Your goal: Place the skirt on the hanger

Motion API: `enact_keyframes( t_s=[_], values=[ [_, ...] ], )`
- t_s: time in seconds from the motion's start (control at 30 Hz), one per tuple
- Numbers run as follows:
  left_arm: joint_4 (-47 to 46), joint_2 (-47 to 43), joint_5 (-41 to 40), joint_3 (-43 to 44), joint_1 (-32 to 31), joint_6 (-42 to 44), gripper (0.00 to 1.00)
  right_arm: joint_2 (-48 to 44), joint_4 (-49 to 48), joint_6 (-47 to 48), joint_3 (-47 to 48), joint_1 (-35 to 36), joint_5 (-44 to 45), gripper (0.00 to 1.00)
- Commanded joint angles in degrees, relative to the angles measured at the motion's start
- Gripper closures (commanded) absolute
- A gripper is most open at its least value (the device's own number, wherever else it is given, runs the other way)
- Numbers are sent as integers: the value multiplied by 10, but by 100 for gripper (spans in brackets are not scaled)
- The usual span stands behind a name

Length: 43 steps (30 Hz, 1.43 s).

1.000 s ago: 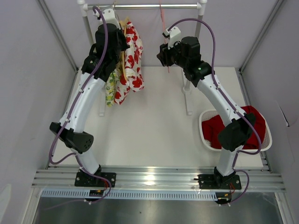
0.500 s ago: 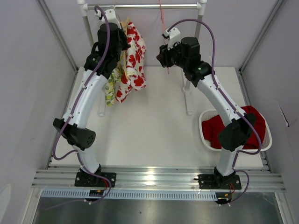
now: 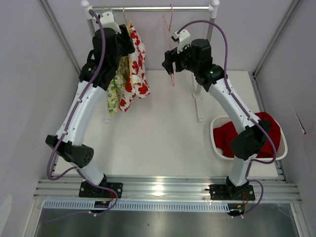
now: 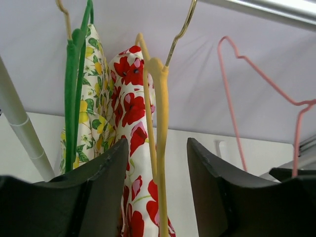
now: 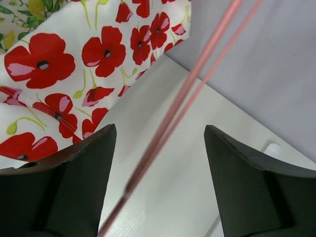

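One white table (image 3: 163,138) with a clothes rack at its far edge, rail (image 3: 158,8) running left to right. Both arms reach up toward that rail.

Poppy-print skirt (image 3: 134,74) hangs under the left part of the rail, apparently on the yellow hanger (image 4: 159,98); how it is fastened is hard to make out. Just left of it, touching, is a green-and-yellow floral garment (image 3: 113,91) on a green hanger (image 4: 74,74). White basket (image 3: 216,143) near the right arm's base, red cloth (image 3: 237,133) inside.

Pink hanger (image 3: 170,49) hangs bare, right of the skirt and apart from it.

Left gripper (image 4: 157,148) sits right at the skirt's top, jaws parted. The yellow hanger's neck passes between the fingers (image 4: 106,177) with a gap on each side; nothing gripped.

Right gripper (image 5: 160,131) has its jaws spread wide. The pink wires run through the gap untouched, with the skirt to its left.
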<state>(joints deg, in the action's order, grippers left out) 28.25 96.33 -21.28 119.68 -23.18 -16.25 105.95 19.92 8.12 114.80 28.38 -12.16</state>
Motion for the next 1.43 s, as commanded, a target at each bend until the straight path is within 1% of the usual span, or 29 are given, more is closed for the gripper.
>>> enact_keyframes(
  t_s=[0.0, 0.1, 0.2, 0.3, 0.33, 0.37, 0.43, 0.5, 0.57, 0.6, 0.63, 0.67, 0.7, 0.73, 0.77, 0.83, 0.87, 0.9, 1.0, 1.03, 1.13, 1.27, 1.4],
  values=[
    [-31, -58, 30, -10, 5, 17, 41, -36, 11, -4, 34, -1, -14, 20],
    [-30, -76, 62, -17, 4, 28, 37, -47, 25, -6, 35, -2, -20, 14],
    [-11, -94, 76, -19, 5, 33, 36, -58, 48, -7, 38, -3, -30, 11],
    [-6, -128, 79, -44, 5, 37, 35, -77, 77, -6, 32, -4, -39, 10],
    [-9, -141, 82, -72, 5, 37, 34, -83, 89, -6, 31, -4, -47, 9],
    [-13, -153, 85, -83, 4, 36, 33, -89, 98, -5, 22, -6, -52, 9],
    [-22, -195, 116, -130, 4, 33, 32, -119, 118, -2, 4, -9, -58, 8],
    [-30, -240, 150, -167, 2, 27, 31, -147, 133, 1, -37, -16, -62, 8],
    [-42, -273, 161, -227, -1, 20, 31, -199, 136, -4, -74, -31, -66, 5],
    [-46, -309, 171, -248, -5, 18, 31, -218, 138, -6, -113, -37, -70, 2],
    [-51, -327, 177, -264, -8, 11, 31, -258, 142, -6, -134, -42, -74, 1],
    [-57, -344, 184, -316, -12, 8, 31, -277, 144, -10, -180, -54, -77, 1],
    [-58, -375, 192, -332, -16, 4, 31, -296, 144, -12, -201, -60, -75, 0],
    [-59, -388, 193, -346, -20, 2, 31, -331, 147, -13, -220, -62, -69, 1],
    [-58, -402, 193, -390, -27, 0, 31, -347, 158, -11, -259, -67, -53, 1],
    [-53, -435, 195, -429, -37, -9, 31, -389, 167, -7, -299, -68, -38, 1],
    [-57, -446, 198, -460, -45, -11, 31, -399, 182, 0, -316, -68, -30, 1],
    [-58, -457, 200, -487, -49, -17, 31, -409, 187, 4, -353, -69, -24, 1],
    [-45, -498, 202, -544, -53, -21, 31, -447, 190, 9, -410, -77, -14, 1],
    [-39, -517, 200, -555, -53, -21, 31, -456, 182, 9, -444, -82, -16, 1],
    [-22, -538, 201, -595, -53, -17, 31, -492, 159, 8, -489, -102, -23, 1],
    [-14, -561, 198, -625, -53, -11, 31, -485, 173, 5, -475, -109, -25, 1],
    [-8, -564, 195, -634, -53, 3, 31, -465, 173, 5, -465, -112, -19, 0]
  ],
)
